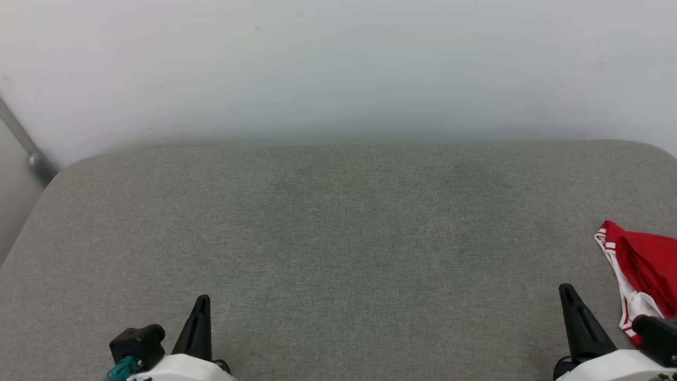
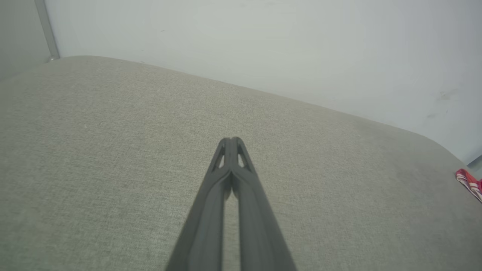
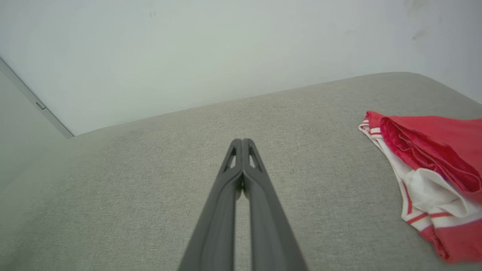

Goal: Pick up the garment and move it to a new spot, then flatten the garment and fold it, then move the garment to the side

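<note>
Currently both sets of fingers are sitting fully closed, tips pressed together, gripping nothing. The left gripper [image 1: 201, 304] is hovering at the near left of the grey fabric pad [image 1: 338, 227], and the right gripper [image 1: 567, 292] at the near right.

The garment [image 1: 645, 259] is lying at the pad's right edge, partly running out of the head view. It is looking bunched: red cloth is rolling over itself, and a white sleeve with striped trim is showing underneath in the right wrist view [image 3: 425, 150]. I can't tell whether it's folded, since too much of it is cut off. No lettering is showing.

Key relation: the garment is sitting just right of the right fingers [image 3: 241, 142] and slightly farther out, not touching them. Its visible long axis is running near-to-far along the right edge. The right arm is clearly nearer. From the left gripper [image 2: 231, 141] the shirt is well apart, showing as a sliver at the far right [image 2: 469, 182], with the whole bare pad lying between.

On stage, this is fitting two readings: a heap waiting at the edge to be picked up, or a bundle set aside after folding. The frames aren't settling which. Judging either way, any reach for it would be going rightward, and it would be the right arm's job.
</note>
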